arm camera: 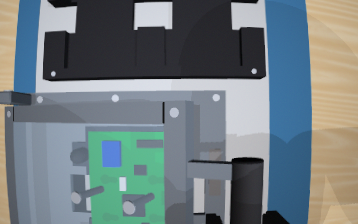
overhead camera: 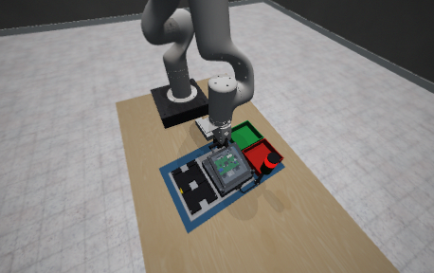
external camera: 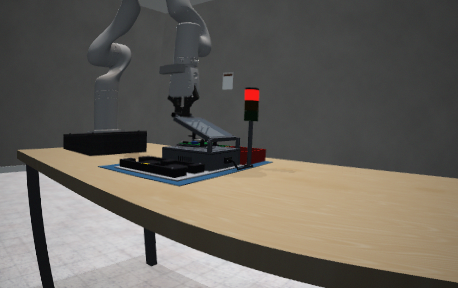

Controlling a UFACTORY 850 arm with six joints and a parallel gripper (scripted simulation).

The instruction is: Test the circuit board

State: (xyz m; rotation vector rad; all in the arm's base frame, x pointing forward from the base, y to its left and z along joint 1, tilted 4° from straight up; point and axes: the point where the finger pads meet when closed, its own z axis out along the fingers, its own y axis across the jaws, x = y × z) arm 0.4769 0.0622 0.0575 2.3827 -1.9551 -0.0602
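Observation:
The green board (overhead camera: 226, 163) (external camera: 185, 142) (arm camera: 97, 165) lies component side up in the grey tester (external camera: 200, 157). The clear lid (external camera: 200, 127) (arm camera: 90, 112) is tilted partway open above it. The signal light (overhead camera: 271, 162) (external camera: 252, 95) shows red. My gripper (overhead camera: 220, 143) (external camera: 182, 112) (arm camera: 243, 217) is partly open at the lid's raised edge, its fingers on either side of the black handle (arm camera: 247, 190). Its grip looks loose; contact is unclear. The red bin (overhead camera: 258, 154) (external camera: 258, 154) and green bin (overhead camera: 245, 135) stand beside the tester. The white connector and hook cannot be made out.
The black tray (overhead camera: 188, 190) (external camera: 160, 166) (arm camera: 105, 50) lies on the blue mat (external camera: 181, 182) (arm camera: 290, 75) beside the tester. The light's thin pole (external camera: 250, 142) rises near the tester and red bin. The robot's black base block (overhead camera: 183, 111) (external camera: 105, 144) stands behind.

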